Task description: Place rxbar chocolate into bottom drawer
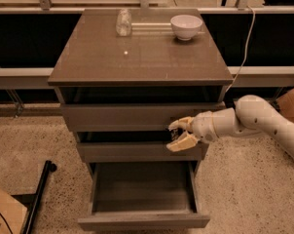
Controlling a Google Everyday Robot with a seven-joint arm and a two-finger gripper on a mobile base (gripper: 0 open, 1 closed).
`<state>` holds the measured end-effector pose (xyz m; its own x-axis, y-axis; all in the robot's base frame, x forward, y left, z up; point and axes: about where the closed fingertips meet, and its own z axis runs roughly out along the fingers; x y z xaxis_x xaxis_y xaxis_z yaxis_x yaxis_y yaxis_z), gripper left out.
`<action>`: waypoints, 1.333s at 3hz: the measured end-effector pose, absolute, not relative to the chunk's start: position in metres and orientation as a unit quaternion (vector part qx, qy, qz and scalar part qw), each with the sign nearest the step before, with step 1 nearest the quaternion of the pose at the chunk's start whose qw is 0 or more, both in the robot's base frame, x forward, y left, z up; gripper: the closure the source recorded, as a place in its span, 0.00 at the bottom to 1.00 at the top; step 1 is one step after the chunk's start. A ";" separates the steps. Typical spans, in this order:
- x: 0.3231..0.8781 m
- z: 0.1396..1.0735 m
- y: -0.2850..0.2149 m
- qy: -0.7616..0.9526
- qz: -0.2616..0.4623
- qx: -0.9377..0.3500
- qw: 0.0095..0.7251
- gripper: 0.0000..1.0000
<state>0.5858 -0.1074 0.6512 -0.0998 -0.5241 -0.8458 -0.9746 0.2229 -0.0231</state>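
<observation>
Pulled-out bottom drawer (142, 221): top open, wide way in from above. Gripper (180, 134) hangs over its right rear, close before middle drawer front (137, 151), which bounds opening at back.

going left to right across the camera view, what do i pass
black pole on the floor → glass jar → end effector, in front of the middle drawer → cardboard box

Grey-brown bench (137, 57) and bottom drawer (142, 221); white bowl (186, 26); clear jar (123, 22); cream tool (173, 136) at the middle drawer (122, 151) front; speckled beige floor (244, 194).
</observation>
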 end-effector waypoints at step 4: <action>0.576 0.561 -0.080 0.679 0.273 -0.593 0.334 1.00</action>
